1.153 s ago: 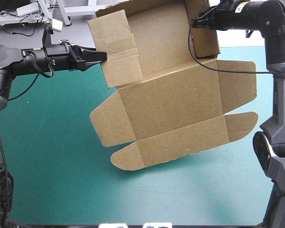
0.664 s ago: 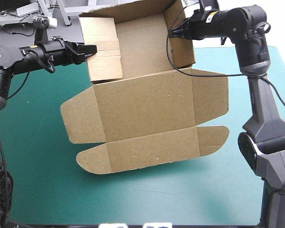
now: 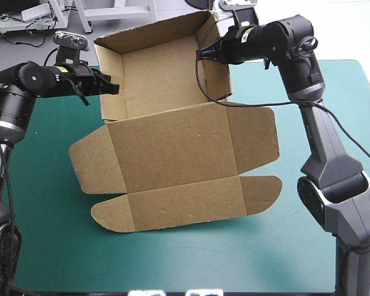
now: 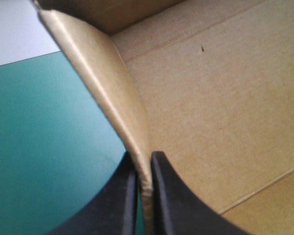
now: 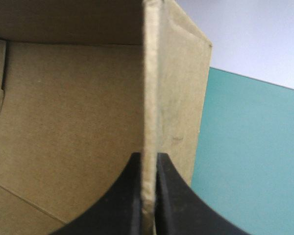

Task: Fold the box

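1. High view alone gives the whole box: an open tray tipped up over the far middle of the teal-green cover, with the lid sloping down toward the near side.
2. Left wrist view: left gripper all but closed, with the tray's left wall edge pinched between the black fingers.
3. Right wrist view: right gripper likewise narrow, clamped on the right wall's edge.
4. Both wrist views cut off the lid and its flaps. In the high view the right fingertips are visible at the wall's edge.
5. Cannot tell whether the lid's near edge touches the cover.
6. Brown board, three walls upright; lid flat with side flaps spread and round-cornered tabs on the near strip.
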{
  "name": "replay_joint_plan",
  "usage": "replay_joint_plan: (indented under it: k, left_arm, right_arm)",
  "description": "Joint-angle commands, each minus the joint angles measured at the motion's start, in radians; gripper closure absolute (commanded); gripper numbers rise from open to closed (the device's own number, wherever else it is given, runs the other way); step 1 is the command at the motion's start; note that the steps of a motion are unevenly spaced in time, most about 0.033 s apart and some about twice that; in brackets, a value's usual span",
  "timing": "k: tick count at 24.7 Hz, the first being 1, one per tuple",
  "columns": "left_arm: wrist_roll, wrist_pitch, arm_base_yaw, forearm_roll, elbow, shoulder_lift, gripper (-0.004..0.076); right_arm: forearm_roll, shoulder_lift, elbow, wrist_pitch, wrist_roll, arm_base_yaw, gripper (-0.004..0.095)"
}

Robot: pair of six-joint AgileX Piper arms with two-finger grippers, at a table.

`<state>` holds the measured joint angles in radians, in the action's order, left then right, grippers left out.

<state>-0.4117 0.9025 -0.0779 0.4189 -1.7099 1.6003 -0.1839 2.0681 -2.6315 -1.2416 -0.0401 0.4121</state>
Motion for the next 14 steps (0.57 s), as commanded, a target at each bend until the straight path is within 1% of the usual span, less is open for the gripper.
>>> replay_joint_plan:
  k: [1,2,4,6,11,14]
  left_arm:
    - [0.030,0.063,-0.072,-0.036,-0.031,-0.020,0.0729]
    - [0.051,0.110,-0.086,-0.090,-0.031,0.005,0.0729]
    - [0.058,0.168,-0.093,-0.120,-0.031,0.048,0.0729]
    - [0.058,0.201,-0.095,-0.116,-0.031,0.099,0.0729]
    - [0.062,0.211,-0.095,-0.116,-0.031,0.175,0.0729]
    - [0.062,0.206,-0.095,-0.131,-0.031,0.209,0.0729]
  right_arm:
    - [-0.124,-0.049,0.101,-0.010,0.001,0.023,0.0927]
    - [-0.121,-0.049,0.182,-0.010,0.006,0.023,0.0927]
    - [-0.090,-0.049,0.301,-0.010,0.015,0.023,0.0927]
    - [-0.047,-0.049,0.407,-0.010,0.022,0.023,0.0927]
    - [0.029,-0.047,0.566,0.007,0.046,0.023,0.0928]
    - [0.050,-0.045,0.642,0.061,0.052,0.023,0.0928]
